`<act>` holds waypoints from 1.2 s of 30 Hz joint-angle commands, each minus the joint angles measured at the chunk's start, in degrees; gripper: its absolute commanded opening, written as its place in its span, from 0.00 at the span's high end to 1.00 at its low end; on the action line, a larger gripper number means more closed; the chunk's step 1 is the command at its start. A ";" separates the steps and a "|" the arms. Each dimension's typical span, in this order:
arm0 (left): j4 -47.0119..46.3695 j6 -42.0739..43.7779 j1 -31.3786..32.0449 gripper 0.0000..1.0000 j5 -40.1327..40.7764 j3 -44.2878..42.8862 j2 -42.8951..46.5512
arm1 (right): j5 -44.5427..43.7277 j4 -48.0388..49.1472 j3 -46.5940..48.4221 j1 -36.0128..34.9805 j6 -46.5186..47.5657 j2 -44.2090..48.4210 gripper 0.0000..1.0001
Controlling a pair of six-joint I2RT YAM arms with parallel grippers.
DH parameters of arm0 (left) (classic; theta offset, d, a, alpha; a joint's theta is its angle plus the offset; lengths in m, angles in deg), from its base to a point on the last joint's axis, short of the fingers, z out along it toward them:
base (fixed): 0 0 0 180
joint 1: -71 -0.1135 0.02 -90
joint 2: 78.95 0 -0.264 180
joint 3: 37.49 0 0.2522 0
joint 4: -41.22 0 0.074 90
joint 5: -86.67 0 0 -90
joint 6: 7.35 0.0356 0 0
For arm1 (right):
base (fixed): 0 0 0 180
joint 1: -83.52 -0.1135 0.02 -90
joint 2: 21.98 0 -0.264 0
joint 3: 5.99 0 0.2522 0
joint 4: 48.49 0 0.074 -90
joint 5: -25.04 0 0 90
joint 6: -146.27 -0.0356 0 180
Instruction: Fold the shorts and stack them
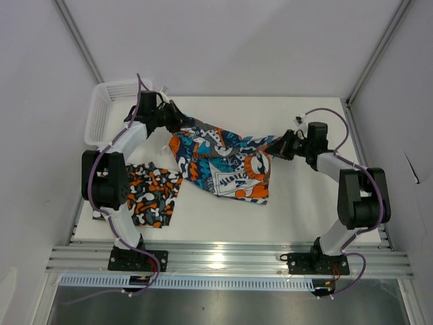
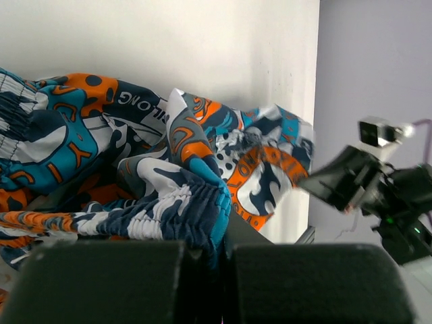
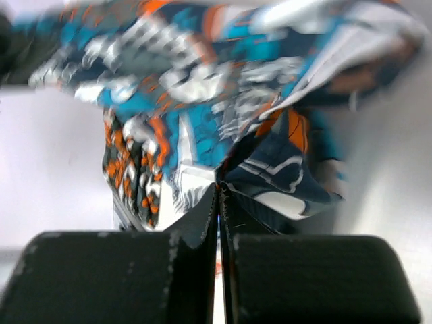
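Observation:
The teal-blue, orange and white graphic shorts hang stretched between both grippers above the table's middle. My left gripper is shut on their gathered waistband at the left end. My right gripper is shut on a fabric edge at the right end, and the cloth is pinched at its tips. The lower part of these shorts droops onto the table. The orange-black-grey-white camouflage shorts lie flat at the near left, partly hidden by the left arm, and show in the right wrist view too.
A white mesh basket stands at the back left corner, just behind the left arm. The white table is walled by grey panels, with an aluminium rail along its near edge. In the left wrist view the right arm shows opposite.

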 commanded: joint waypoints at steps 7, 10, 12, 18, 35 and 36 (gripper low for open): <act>-0.76 1.45 2.59 1.00 1.17 0.61 2.88 | -1.95 -10.23 1.28 -23.76 10.77 8.53 1.00; -1.19 1.45 3.12 1.00 1.26 1.31 3.05 | -1.95 -16.10 2.41 -30.44 15.77 8.09 0.97; -1.63 1.54 3.47 1.00 1.18 2.01 3.32 | -0.04 -17.97 2.77 -32.22 17.98 8.17 0.79; -3.47 1.19 3.82 1.00 0.73 4.56 4.28 | -0.72 -12.89 -1.35 -28.55 14.66 12.92 0.48; -4.53 1.80 4.17 1.00 0.56 8.79 6.92 | -17.24 -13.58 0.48 -40.74 20.45 19.25 0.40; -4.54 1.80 4.17 1.00 0.56 8.79 6.92 | -19.25 -14.89 1.44 -42.50 21.06 19.34 0.39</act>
